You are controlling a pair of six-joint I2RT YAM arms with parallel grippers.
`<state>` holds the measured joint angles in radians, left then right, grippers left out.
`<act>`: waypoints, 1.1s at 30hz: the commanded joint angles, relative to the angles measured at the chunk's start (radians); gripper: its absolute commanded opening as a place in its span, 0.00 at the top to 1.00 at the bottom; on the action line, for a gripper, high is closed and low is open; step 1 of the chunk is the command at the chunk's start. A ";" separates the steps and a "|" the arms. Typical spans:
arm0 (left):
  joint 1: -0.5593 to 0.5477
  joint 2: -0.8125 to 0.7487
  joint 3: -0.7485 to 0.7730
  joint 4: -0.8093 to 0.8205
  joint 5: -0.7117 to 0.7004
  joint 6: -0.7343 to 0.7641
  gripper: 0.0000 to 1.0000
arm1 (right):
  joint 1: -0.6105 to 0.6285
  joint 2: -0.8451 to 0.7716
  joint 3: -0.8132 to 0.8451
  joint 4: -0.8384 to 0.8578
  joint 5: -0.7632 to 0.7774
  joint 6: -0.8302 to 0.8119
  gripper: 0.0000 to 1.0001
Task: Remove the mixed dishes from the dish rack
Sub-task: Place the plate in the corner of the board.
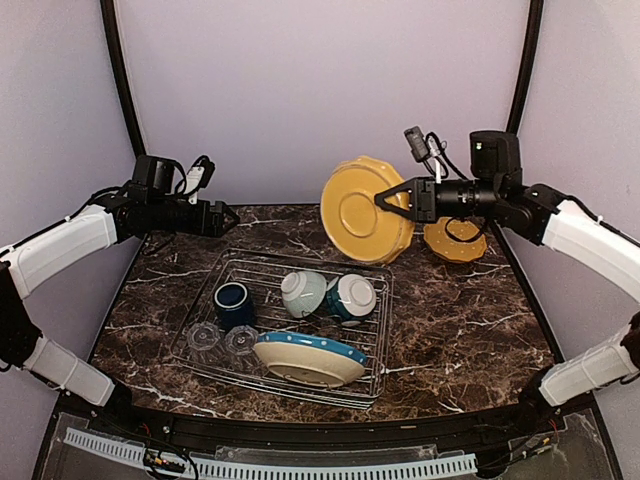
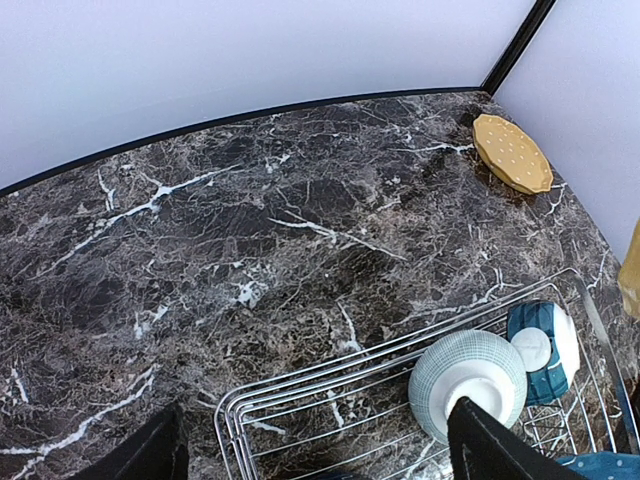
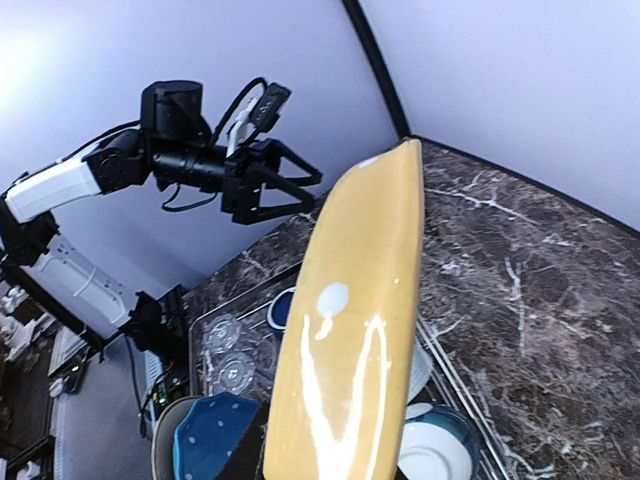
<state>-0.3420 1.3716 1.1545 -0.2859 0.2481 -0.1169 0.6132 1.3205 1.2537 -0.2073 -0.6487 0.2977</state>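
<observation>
right pincer (image 1: 383,199) clenching large yellow plate (image 1: 355,215) by its rim, holding it on edge above surface (image 1: 470,320), beyond dish rack (image 1: 200,362) far side, probably for setting beside small yellow plate (image 1: 455,242) | left pincer (image 1: 232,216) released, hovering far left, carrying nothing | 6 dishes (image 1: 303,292) sitting in rack

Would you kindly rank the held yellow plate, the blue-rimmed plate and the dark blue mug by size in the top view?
1. yellow plate, though raised nearer the camera
2. blue-rimmed plate
3. dark blue mug
</observation>
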 commanded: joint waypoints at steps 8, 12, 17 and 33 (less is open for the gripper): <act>0.006 -0.021 0.013 -0.013 0.012 -0.006 0.11 | -0.014 -0.227 -0.139 -0.027 0.828 -0.107 1.00; 0.006 -0.020 0.013 -0.012 0.016 -0.007 0.11 | -0.014 -0.242 -0.169 -0.089 1.000 -0.123 1.00; 0.006 -0.015 0.013 -0.012 0.017 -0.008 0.11 | -0.022 -0.190 -0.145 -0.158 1.128 -0.134 1.00; 0.006 -0.016 0.014 -0.015 0.012 -0.006 0.11 | -0.260 0.204 0.106 -0.273 1.070 -0.291 1.00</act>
<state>-0.3420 1.3716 1.1545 -0.2859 0.2508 -0.1173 0.4004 1.4929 1.2461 -0.5480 0.3702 0.0647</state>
